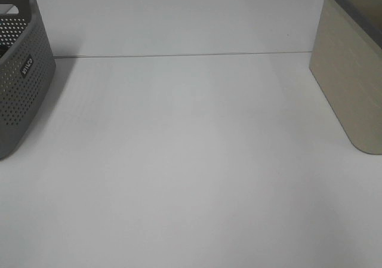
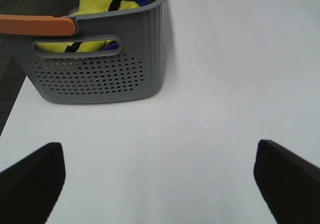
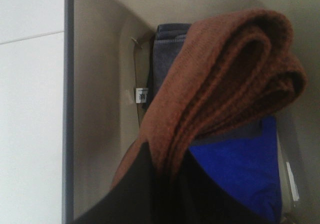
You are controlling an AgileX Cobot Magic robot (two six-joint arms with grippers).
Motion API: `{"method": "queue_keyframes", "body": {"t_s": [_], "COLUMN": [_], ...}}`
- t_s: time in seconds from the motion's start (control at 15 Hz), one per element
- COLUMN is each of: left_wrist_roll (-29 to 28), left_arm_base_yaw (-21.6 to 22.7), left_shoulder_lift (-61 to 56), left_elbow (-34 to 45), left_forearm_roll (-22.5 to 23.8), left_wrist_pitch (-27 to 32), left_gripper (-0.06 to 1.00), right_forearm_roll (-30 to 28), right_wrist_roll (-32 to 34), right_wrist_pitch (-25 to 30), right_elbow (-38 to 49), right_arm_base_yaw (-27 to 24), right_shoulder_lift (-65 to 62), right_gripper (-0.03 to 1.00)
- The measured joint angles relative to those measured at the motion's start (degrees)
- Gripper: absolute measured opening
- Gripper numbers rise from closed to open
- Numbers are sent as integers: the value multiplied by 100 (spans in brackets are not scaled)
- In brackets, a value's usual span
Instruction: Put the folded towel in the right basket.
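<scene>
My right pincer (image 3: pixel 165 161) is clamped on the rust-brown folded terry towel (image 3: pixel 225 79), which stretches straight ahead of it over the beige plastic basket (image 3: pixel 100 84); I'd simply let go.

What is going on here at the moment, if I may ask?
The right gripper holds a folded brown towel over the inside of the beige right basket, where a blue cloth and a grey-blue cloth already lie. The towel is not yet released. The left gripper hangs open near the grey basket, which holds yellow items.
</scene>
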Motion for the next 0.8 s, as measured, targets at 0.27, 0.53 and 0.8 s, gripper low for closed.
{"method": "queue_keyframes", "body": {"t_s": [0.27, 0.53, 0.8], "left_wrist_roll": [0, 0, 0], "left_arm_base_yaw": [0, 0, 0], "left_shoulder_lift": [0, 0, 0], "left_elbow": [0, 0, 0], "left_forearm_roll": [0, 0, 0], "left_wrist_pitch": [0, 0, 0], "left_gripper": [97, 97, 97], "right_forearm_roll": [-109, 80, 252], "right_wrist_roll": [120, 309, 327], "right_wrist_pitch": [0, -6, -11], "right_elbow": [286, 292, 292], "right_arm_base_yaw": [0, 0, 567], "right_shoulder_lift": [201, 212, 69], "right_gripper": [29, 65, 68]}}
